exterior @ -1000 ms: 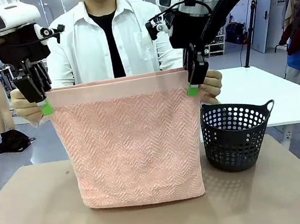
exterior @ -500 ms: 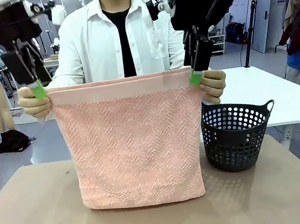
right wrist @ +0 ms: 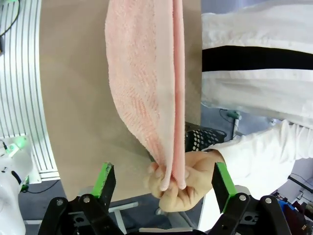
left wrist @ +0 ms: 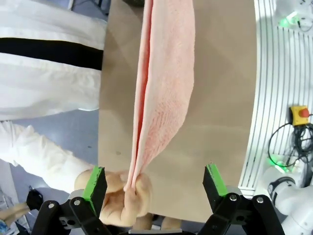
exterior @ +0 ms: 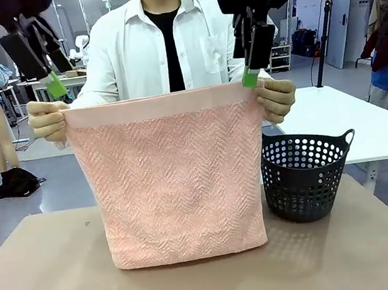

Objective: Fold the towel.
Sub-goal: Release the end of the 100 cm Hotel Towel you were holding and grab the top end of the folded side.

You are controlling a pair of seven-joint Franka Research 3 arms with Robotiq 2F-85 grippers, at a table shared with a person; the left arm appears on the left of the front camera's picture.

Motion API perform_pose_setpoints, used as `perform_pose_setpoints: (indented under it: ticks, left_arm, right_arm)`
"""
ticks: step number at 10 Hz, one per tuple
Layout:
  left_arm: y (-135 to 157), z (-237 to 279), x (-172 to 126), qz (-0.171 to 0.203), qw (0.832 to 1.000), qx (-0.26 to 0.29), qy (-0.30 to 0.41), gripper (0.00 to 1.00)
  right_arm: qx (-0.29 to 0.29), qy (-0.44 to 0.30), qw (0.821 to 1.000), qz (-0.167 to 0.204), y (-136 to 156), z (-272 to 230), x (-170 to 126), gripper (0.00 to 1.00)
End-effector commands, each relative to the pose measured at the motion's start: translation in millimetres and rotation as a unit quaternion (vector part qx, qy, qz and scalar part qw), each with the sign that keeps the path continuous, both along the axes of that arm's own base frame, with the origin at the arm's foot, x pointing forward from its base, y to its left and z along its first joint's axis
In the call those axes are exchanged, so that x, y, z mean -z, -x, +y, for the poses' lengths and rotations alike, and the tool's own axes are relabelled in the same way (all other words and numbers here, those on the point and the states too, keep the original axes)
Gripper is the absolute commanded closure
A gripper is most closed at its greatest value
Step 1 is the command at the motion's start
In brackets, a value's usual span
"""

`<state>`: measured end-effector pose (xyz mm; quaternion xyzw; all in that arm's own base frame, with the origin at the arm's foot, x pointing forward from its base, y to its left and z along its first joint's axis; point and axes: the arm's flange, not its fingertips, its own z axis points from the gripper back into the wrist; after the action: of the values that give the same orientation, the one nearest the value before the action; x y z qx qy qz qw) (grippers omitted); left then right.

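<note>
Finds the towel point(exterior: 177, 183) hanging doubled over the middle of the table point(exterior: 47, 279), pinched at its two top corners by the person's hands point(exterior: 48, 121), with the bottom fold apparently resting on the tabletop. Puts the left gripper point(exterior: 54, 85) above the corner on its own side, fingers spread wide and holding nothing. Same for the right gripper point(exterior: 250, 77), open over the plain band at the other corner. In the wrist views, places each corner, and the hand pinching it, between the green pads point(left wrist: 95, 178) without contact.

Worst risk, as a judgement: closing on the person's fingers instead of cloth, since both hands sit right where the pads would meet. Calls for a bite on the band just beside each hand.

Next risk: catching one layer only. Would let the doubled towel fall open once the person lets go.

Also possible — an early release by the person before both grips are firm, dropping a corner and slumping the cloth onto the table.

Could also skew the fold by gripping the two corners at unequal heights.

Lastly, could snag the basket point(exterior: 305, 173) near the table's right edge with a sideways swing.
</note>
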<state>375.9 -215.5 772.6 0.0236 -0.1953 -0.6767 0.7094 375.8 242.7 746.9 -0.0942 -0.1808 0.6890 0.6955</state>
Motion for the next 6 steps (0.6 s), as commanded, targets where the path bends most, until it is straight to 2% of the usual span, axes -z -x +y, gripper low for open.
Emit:
perform_pose_setpoints:
  ticks: [1,6]
  left_arm:
    - [-14,-5,11,0.006,1.000,0.028,-0.013,0.00]
    - [-39,-15,39,0.034,0.998,0.001,-0.046,0.00]
  right_arm:
    - [-0.019,0.021,1.000,-0.012,-19,10,4,0.00]
    - [-0.031,0.042,0.999,0.012,-51,26,19,0.00]
